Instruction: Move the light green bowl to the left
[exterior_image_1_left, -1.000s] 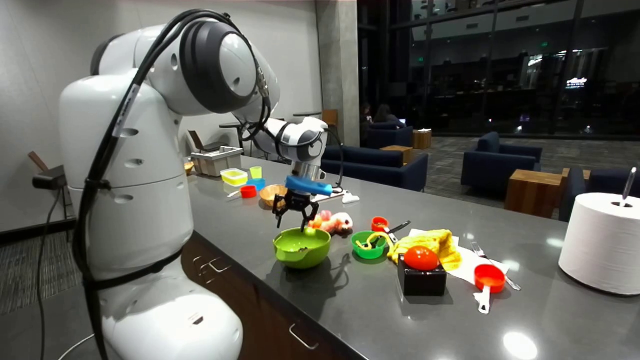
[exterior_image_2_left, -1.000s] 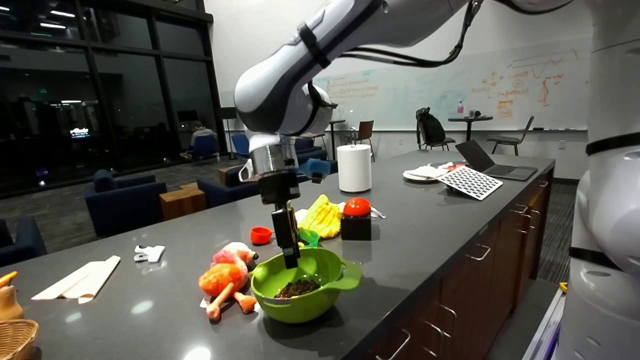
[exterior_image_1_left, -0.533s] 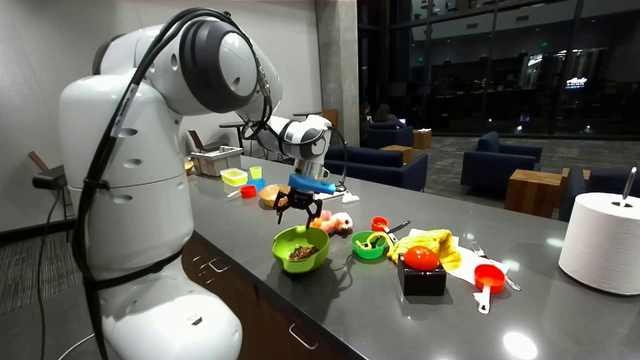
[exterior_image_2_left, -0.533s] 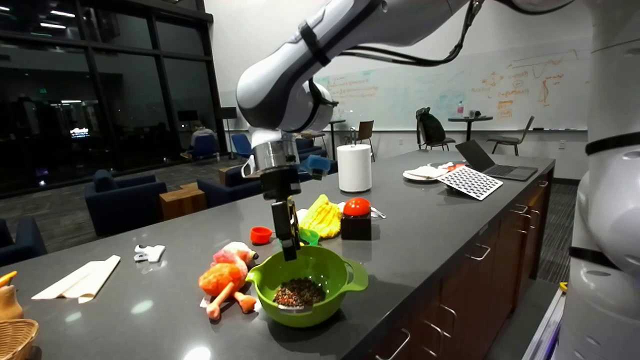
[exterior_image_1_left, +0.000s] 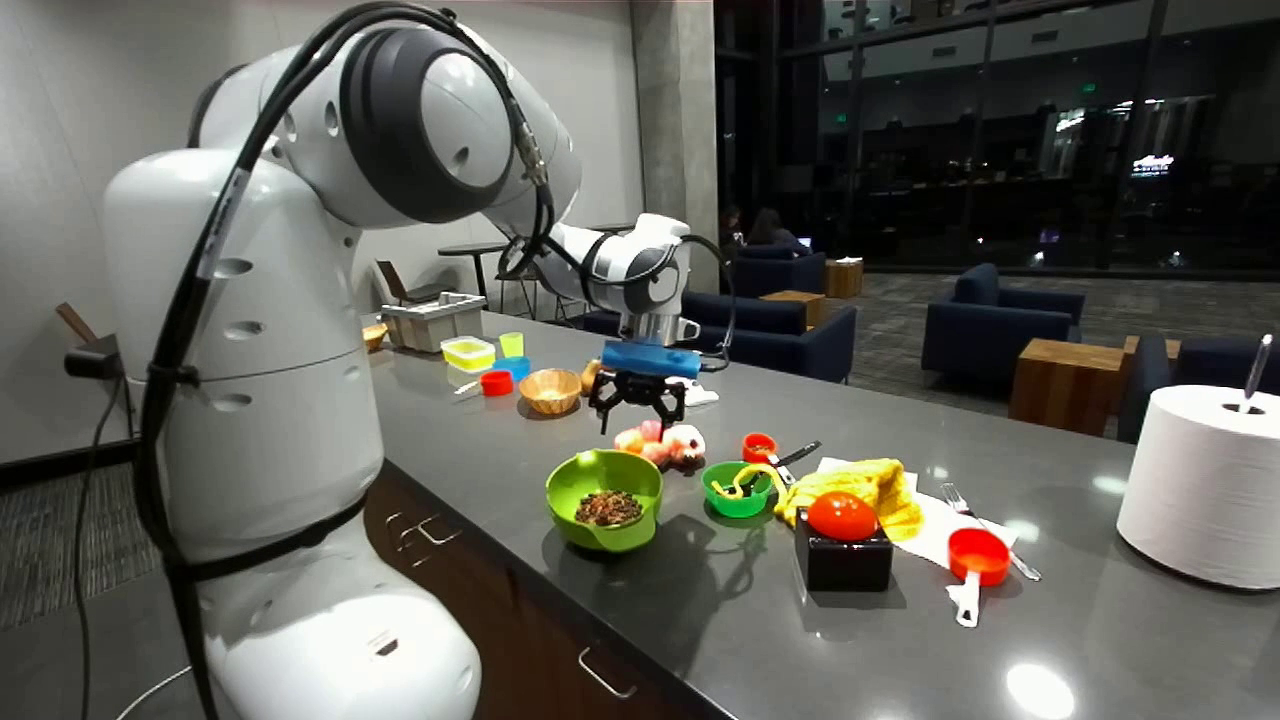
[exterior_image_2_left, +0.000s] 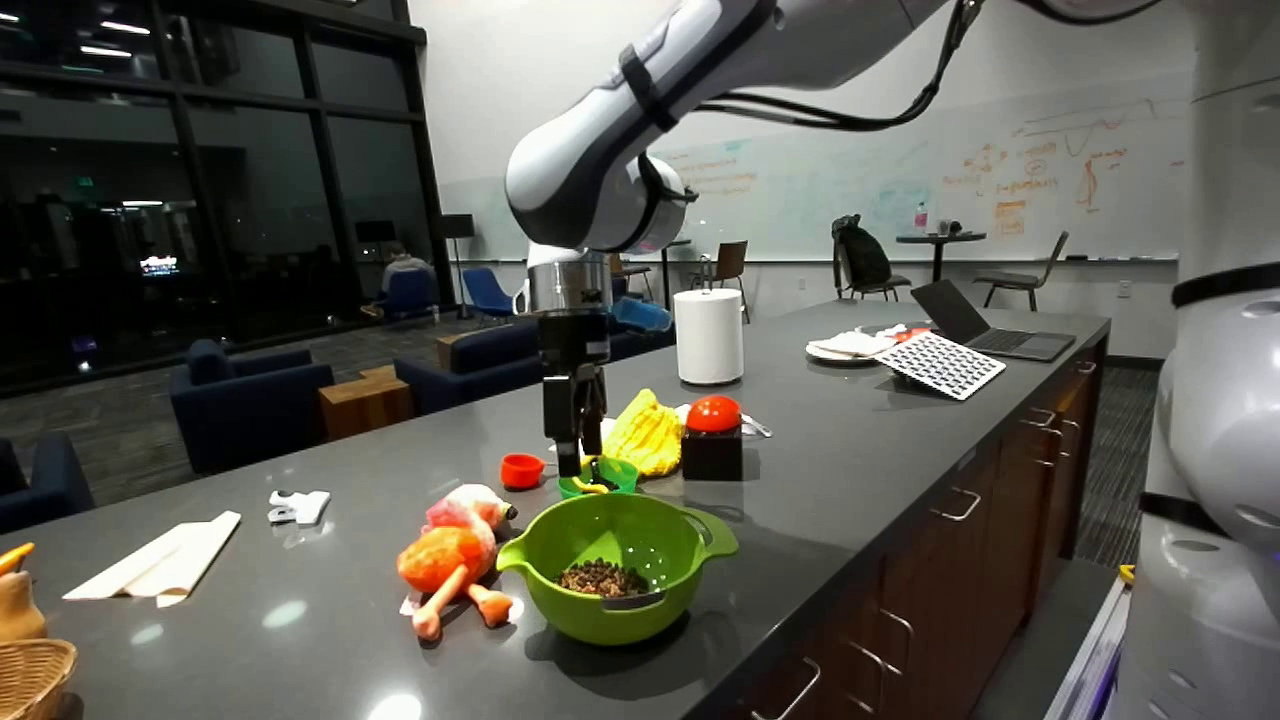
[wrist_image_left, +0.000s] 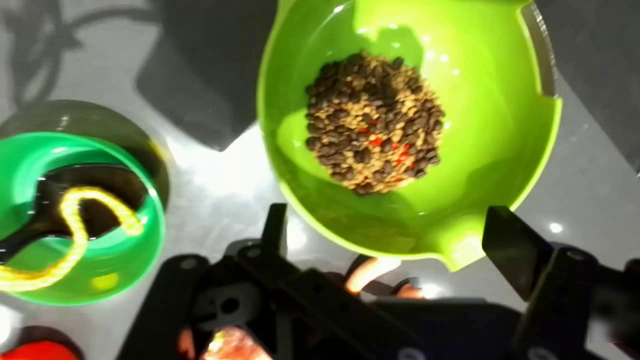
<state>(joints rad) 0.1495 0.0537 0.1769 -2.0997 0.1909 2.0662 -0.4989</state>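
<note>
Close in, near the robot-side edge of the worktop: light green bowl. Likely light, stiff, slick; best pinched at the rim, kept level for the filling. Just beyond, higher: end effector, spread wide, gripping nothing. Overlaps the rim in the wrist view; clear in both exterior views. Far off: laptop, in an exterior view only.

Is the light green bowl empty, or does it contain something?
Not empty: dark and tan bits lie inside the light green bowl.
</note>
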